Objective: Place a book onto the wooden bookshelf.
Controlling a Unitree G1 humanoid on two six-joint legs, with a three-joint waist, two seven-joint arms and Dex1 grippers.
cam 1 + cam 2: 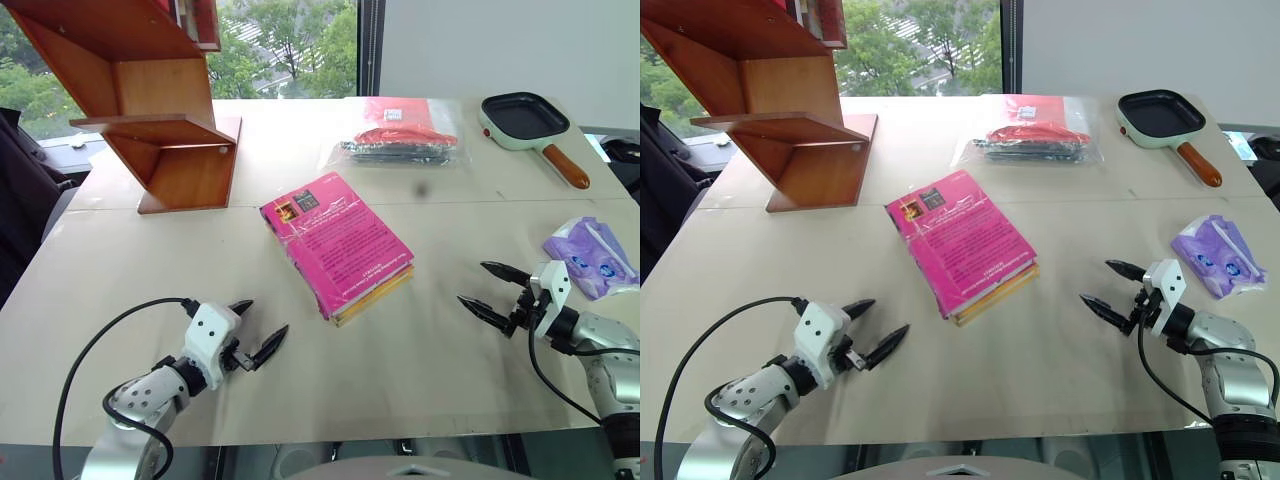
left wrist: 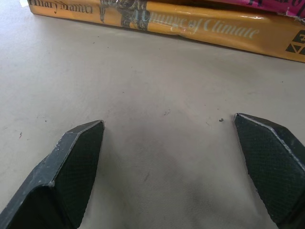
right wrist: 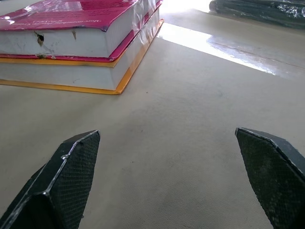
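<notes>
Lying flat mid-frame on the desk (image 1: 120, 330), the pink book (image 1: 335, 240) sits atop a yellow-orange book (image 1: 378, 295). Wooden bookshelf (image 1: 150, 110) stands upper left, well apart. Left gripper (image 1: 258, 332) lower left and right gripper (image 1: 492, 290) lower right, both jaws wide, holding nothing, flanking the stack.

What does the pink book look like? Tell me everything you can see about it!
The pink book is a bright magenta paperback with small white writing and a little dark picture patch near one corner. It looks wrapped in shiny clear plastic. It lies flat, closed and turned at an angle, on top of a yellow-orange book in the middle of the table. Its white page edges have small tears. Nothing else touches it.
</notes>
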